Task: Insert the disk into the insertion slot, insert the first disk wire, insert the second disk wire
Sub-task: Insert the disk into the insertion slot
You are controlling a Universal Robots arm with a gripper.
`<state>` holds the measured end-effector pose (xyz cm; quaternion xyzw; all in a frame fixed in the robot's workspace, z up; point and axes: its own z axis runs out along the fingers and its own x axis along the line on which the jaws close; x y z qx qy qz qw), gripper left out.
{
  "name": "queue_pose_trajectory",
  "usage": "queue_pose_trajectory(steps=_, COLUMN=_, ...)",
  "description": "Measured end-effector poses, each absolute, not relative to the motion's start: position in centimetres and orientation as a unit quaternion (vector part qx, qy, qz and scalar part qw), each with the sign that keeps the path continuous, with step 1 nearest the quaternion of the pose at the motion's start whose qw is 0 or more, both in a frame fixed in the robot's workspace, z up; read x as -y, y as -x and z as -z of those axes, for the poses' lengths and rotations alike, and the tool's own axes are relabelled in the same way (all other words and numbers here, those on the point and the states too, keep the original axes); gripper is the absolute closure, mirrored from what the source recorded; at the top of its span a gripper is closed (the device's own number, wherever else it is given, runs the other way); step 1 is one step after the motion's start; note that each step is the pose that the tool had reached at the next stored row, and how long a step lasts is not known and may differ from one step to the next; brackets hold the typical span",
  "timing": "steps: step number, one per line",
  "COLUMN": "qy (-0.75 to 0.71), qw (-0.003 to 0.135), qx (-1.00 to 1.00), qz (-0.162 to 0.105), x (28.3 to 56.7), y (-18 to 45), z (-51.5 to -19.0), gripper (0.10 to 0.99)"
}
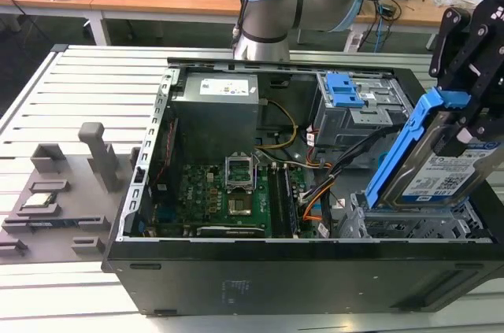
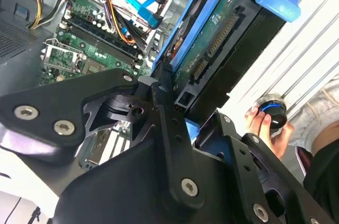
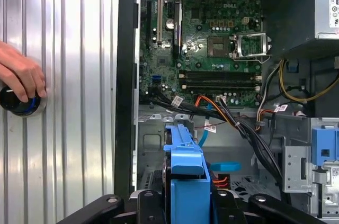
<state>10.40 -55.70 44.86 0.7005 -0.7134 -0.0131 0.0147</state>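
My gripper [image 1: 466, 130] is shut on the disk [image 1: 438, 169], a silver drive with a white-and-blue label in a bright blue carrier. The disk hangs tilted, its lower end just above the insertion slot [image 1: 409, 227], the silver perforated cage at the case's front corner on the exterior view's right. In the second wrist view the black fingers [image 2: 165, 108] clamp the disk [image 2: 222, 38] at its connector end. The first wrist view shows the blue carrier [image 3: 185, 173] edge-on over the cage [image 3: 152, 139]. A bundle of black, orange and blue disk wires [image 1: 329, 185] lies loose between motherboard and cage.
The open black computer case [image 1: 260, 270] lies on a slatted metal table [image 1: 87, 89]. A taller grey cage with blue latches [image 1: 353, 103] stands behind the slot. A grey fixture [image 1: 59, 191] sits on the exterior view's left. A person's hand [image 3: 21, 75] rests on a round knob [image 3: 22, 106] beside the case.
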Motion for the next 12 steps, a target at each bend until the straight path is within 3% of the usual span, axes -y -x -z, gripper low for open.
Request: queue_pose_trajectory(steps=12, qy=-0.701, qw=0.014, qx=0.713, qz=0.014, x=55.06, y=-10.32, z=-43.83, gripper=0.722)
